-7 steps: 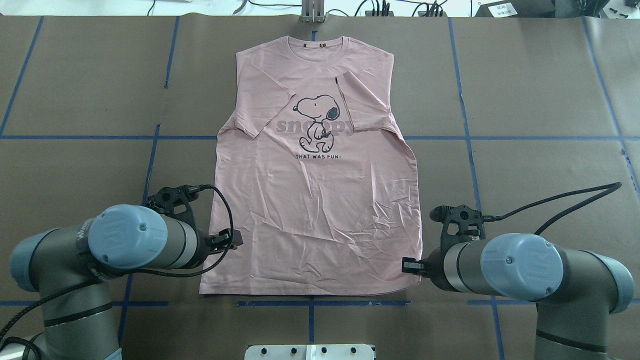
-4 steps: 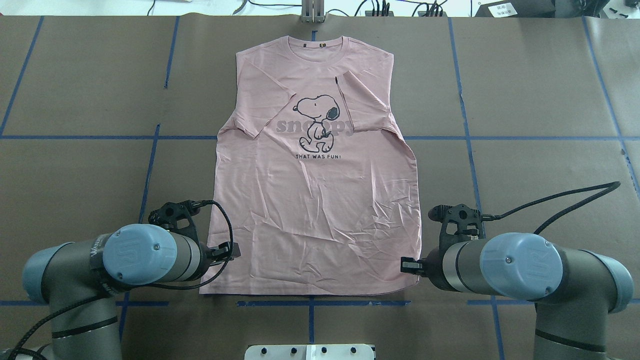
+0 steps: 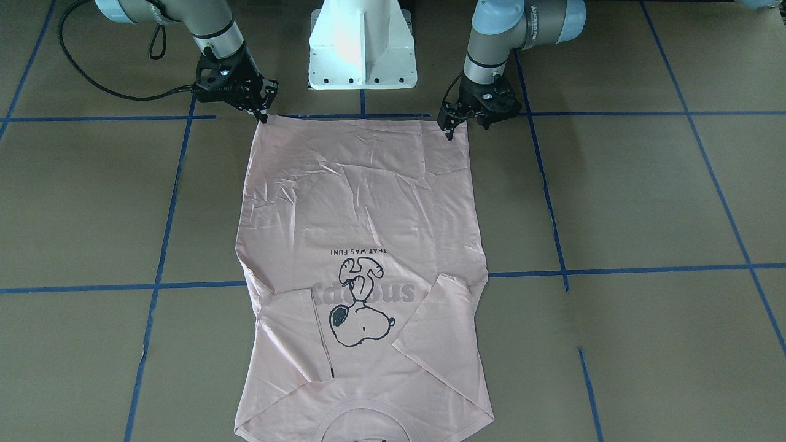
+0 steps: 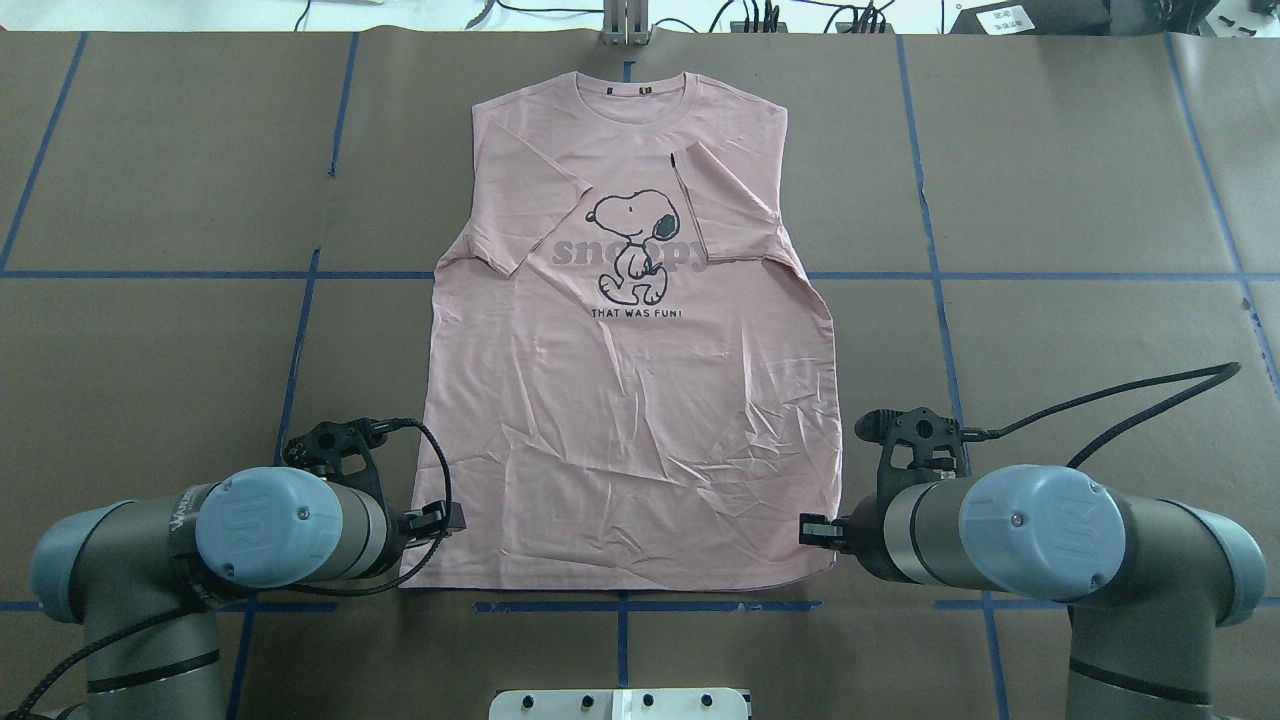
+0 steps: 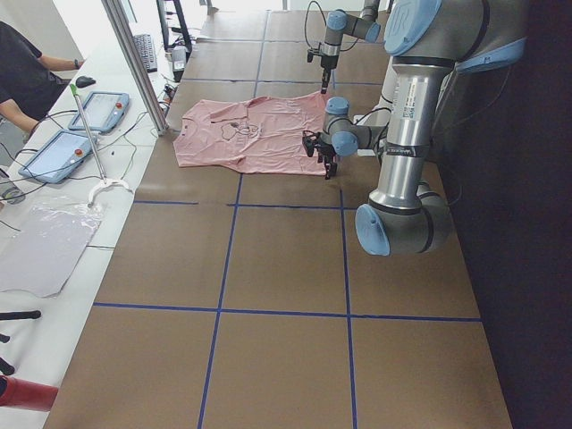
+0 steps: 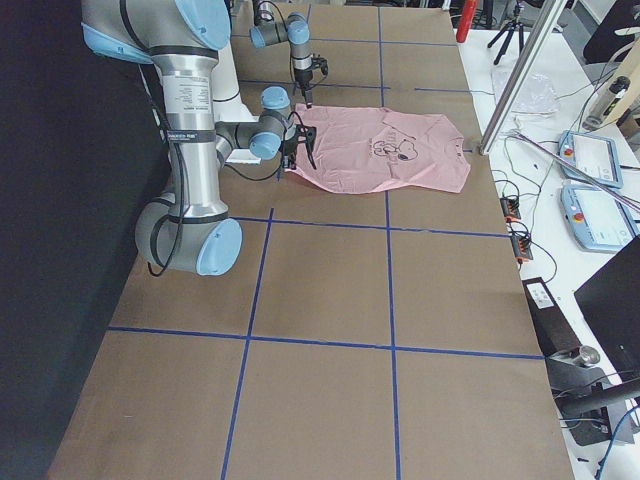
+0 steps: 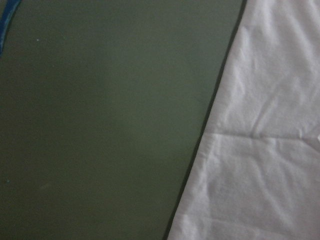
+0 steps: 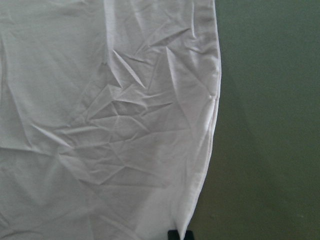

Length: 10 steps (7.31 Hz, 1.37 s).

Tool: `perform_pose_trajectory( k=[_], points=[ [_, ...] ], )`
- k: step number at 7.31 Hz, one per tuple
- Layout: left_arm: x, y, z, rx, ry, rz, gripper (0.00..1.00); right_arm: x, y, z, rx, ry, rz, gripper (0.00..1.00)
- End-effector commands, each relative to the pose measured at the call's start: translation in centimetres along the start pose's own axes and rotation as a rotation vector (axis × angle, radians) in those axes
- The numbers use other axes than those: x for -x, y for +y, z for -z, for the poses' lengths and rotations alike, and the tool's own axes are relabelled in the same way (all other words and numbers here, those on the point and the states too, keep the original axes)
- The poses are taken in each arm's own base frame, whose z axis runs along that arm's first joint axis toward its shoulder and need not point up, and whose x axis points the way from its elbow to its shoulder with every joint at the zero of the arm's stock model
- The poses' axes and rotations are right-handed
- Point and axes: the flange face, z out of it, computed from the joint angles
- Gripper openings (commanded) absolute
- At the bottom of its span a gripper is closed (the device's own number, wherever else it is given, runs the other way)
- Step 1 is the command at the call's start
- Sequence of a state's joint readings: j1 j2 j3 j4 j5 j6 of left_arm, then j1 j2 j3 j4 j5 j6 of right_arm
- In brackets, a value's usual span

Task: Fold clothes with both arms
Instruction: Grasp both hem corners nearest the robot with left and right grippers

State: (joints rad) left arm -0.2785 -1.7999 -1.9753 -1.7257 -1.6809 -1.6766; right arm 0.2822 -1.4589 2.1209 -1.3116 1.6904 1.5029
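Observation:
The light pink T-shirt lies flat and face up on the brown table, collar at the far edge and both sleeves folded in on either side of the dog print. My left gripper hangs by the hem's left corner; its jaws look open, and its wrist view shows only the shirt's side edge and bare table. My right gripper sits at the hem's right corner. Its wrist view shows a black fingertip right on the shirt's edge, so it looks shut on the cloth.
The white pedestal base stands just in front of the hem. Blue tape lines grid the table. Cables and a metal post line the far edge. In the left side view a person sits by tablets beyond the table.
My left arm has drawn back toward the robot, carrying its gripper from the shirt's lower side down to the hem corner. The right gripper has barely shifted. The shirt lies as before.

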Motion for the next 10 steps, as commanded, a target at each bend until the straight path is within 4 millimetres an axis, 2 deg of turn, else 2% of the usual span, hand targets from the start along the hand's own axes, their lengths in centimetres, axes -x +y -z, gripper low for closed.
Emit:
perform_pose_trajectory(
  k=[1, 6, 7, 8, 9, 10],
  points=[
    [0.0, 1.2, -0.4, 0.017, -0.005, -0.014, 1.0, 0.0, 0.0, 0.0, 0.0, -0.001, 0.001, 0.0],
    [0.1, 2.2, -1.1, 0.03, -0.02, -0.023, 0.99, -0.2, -0.3, 0.0, -0.005, 0.004, -0.003, 0.0],
    [0.0, 2.2, -1.1, 0.03, -0.019, -0.021, 0.93, -0.2, -0.3, 0.0, -0.005, 0.004, -0.003, 0.0],
    [-0.2, 2.3, -0.9, 0.033, -0.012, 0.009, 0.48, -0.2, -0.5, 0.1, -0.005, 0.002, -0.006, 0.0],
    [-0.3, 2.3, -0.6, 0.035, -0.008, 0.027, 0.12, -0.3, -0.8, 0.3, 0.001, 0.001, -0.011, 0.0],
    [-0.4, 2.4, -0.5, 0.036, -0.007, 0.027, 0.0, -0.3, -0.8, 0.3, 0.003, 0.001, -0.011, 0.0]
  ],
)
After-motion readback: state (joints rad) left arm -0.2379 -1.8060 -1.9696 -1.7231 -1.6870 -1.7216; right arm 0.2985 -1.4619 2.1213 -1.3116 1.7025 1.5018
